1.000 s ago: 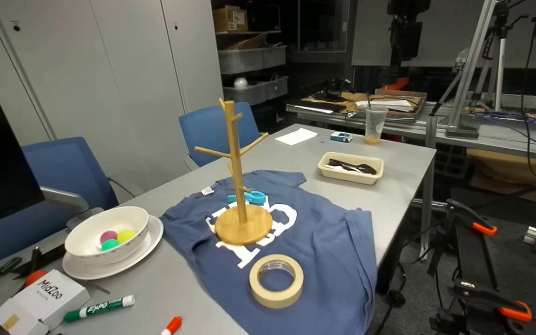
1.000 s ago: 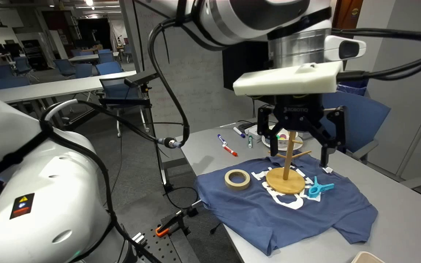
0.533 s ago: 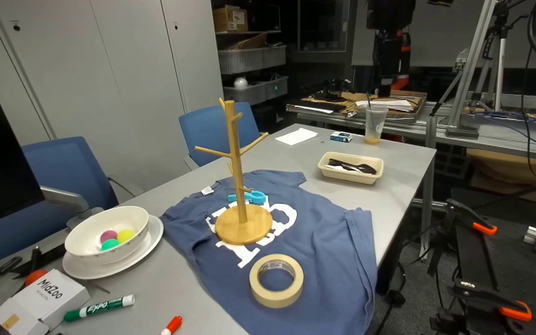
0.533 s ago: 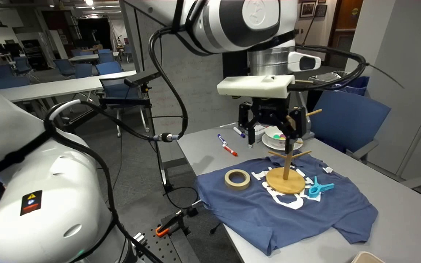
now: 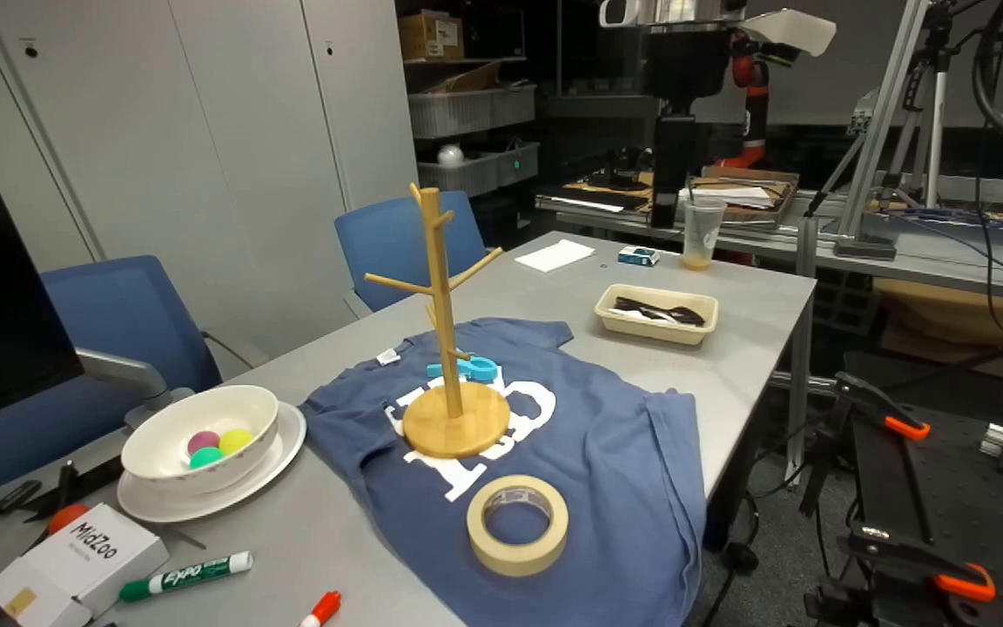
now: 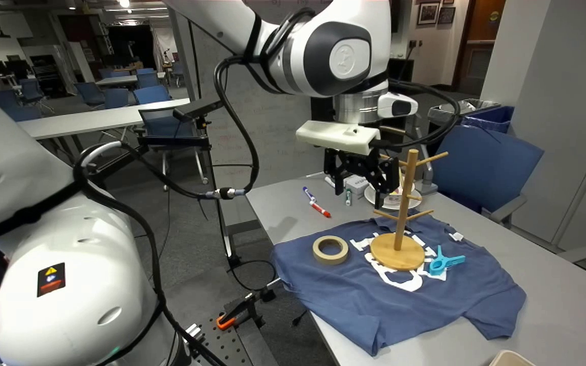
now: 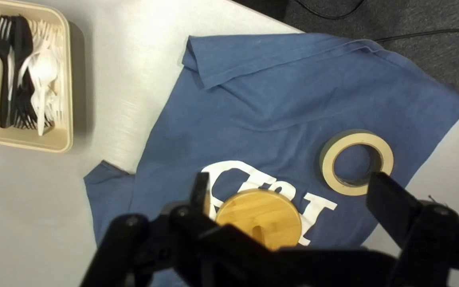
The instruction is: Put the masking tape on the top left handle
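Bench (image 6: 552, 310): masking tape (image 5: 516, 558) lies flat on the blue shirt (image 6: 333, 292), below and off to one side of the pincer (image 6: 358, 195), which, wide and empty, now hangs lower than a moment ago, suggesting pickup approach.

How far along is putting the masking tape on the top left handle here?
Done: no visible step yet; the masking tape lies flat on the blue T-shirt.
In hand: nothing; the gripper hangs open and empty.
Left: gripping, lifting and slipping it over the top left handle, which is bare.
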Available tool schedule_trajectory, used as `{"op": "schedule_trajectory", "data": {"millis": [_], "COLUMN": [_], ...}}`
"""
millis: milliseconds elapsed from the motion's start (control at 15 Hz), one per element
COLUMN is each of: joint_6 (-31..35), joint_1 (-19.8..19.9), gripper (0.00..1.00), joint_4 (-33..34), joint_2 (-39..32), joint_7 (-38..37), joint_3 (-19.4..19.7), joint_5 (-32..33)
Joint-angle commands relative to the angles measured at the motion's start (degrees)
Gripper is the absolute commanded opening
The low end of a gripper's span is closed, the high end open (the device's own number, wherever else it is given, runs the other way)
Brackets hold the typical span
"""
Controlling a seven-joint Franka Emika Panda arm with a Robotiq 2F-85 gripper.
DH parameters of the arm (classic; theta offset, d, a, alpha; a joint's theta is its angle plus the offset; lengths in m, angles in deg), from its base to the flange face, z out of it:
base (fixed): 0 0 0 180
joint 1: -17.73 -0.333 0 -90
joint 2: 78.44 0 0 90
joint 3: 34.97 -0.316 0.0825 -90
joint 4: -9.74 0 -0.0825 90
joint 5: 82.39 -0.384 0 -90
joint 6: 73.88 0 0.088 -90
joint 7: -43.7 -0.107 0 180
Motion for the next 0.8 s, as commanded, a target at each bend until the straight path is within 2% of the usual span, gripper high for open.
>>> {"op": "schedule_trajectory", "data": {"millis": [0, 200, 333, 733], "joint_6": [1.02, 0.58, 0.45, 1.21], "joint_1": [0.05, 0.19, 0.76, -0.76], "gripper": [1.0, 1.0, 1.0, 1.0], "joint_4": [-0.28, -0.14, 0.53, 2.34], "joint_2": [-0.01, -0.55, -2.47, -10.15], "joint_7": [0.3, -1.06, -7.21, -22.0], "joint_3": [-0.12, -0.19, -1.73, -6.07], "joint_5": [-0.25, -0.73, 0.48, -1.23]}}
